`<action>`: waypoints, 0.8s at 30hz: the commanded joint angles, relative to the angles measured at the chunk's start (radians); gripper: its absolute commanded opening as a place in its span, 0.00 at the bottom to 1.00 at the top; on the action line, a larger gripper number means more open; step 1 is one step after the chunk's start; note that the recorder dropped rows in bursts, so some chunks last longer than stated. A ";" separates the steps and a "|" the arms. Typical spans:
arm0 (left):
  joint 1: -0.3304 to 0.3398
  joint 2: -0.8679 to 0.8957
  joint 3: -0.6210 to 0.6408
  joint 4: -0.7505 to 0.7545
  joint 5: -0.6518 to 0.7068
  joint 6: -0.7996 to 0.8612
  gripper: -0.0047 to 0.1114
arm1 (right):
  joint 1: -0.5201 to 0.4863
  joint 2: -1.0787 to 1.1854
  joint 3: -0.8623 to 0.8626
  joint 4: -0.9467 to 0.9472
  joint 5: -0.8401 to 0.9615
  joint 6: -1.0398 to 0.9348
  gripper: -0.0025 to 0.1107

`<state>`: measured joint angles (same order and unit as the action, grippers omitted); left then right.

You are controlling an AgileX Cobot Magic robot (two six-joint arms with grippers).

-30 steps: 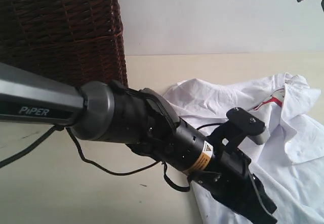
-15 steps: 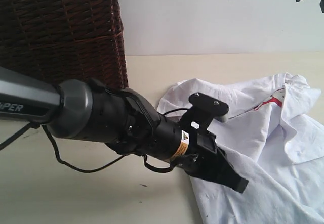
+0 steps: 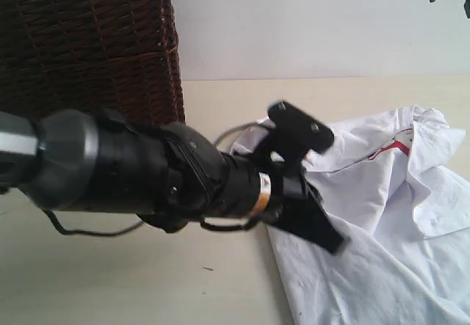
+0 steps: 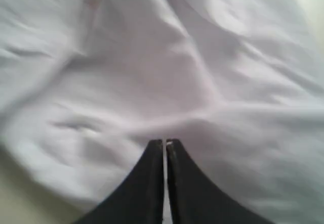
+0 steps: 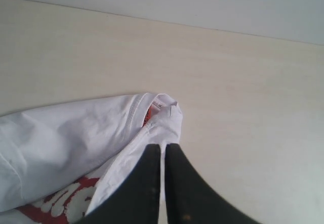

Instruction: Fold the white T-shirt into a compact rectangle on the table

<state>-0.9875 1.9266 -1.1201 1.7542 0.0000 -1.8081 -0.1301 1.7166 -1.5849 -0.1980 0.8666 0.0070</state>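
We see L end effector (image 4: 165, 142) closed, tips on the white T-shirt (image 3: 389, 222); pinch unclear. R end effector (image 5: 163, 146) closed over its collar fold. Shirt lies crumpled on desk (image 3: 110, 281) at 4 o'clock in ext view, wicker basket (image 3: 88, 46) at 10

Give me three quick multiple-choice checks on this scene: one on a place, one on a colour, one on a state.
1. In the exterior view, relative to the white T-shirt, the wicker basket stands: A) on it B) farther back, to the left C) to its right.
2. The shirt's lettering is outlined in: A) blue B) green C) red.
3. The left pincer has its jaws: A) together B) wide apart C) around the basket.
Answers: 1 B, the basket fills the back left corner; 2 C, red print shows near the collar; 3 A, only a slit parts them over the cloth.
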 commanded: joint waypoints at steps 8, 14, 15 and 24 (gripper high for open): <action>0.021 -0.050 -0.200 -1.342 0.626 1.502 0.08 | -0.004 -0.006 -0.008 -0.001 0.009 -0.007 0.06; -0.024 -0.006 -0.194 -2.068 0.613 2.111 0.08 | -0.004 -0.006 -0.008 0.006 0.034 -0.007 0.06; -0.038 0.013 -0.194 -2.065 0.588 2.098 0.08 | -0.004 -0.006 -0.008 0.006 0.039 -0.007 0.06; -0.050 0.193 -0.219 -1.963 0.689 2.038 0.08 | -0.004 -0.006 -0.008 0.013 0.053 -0.007 0.06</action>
<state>-1.0516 2.0889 -1.3272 -0.2686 0.6216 0.2579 -0.1301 1.7166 -1.5849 -0.1919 0.9209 0.0070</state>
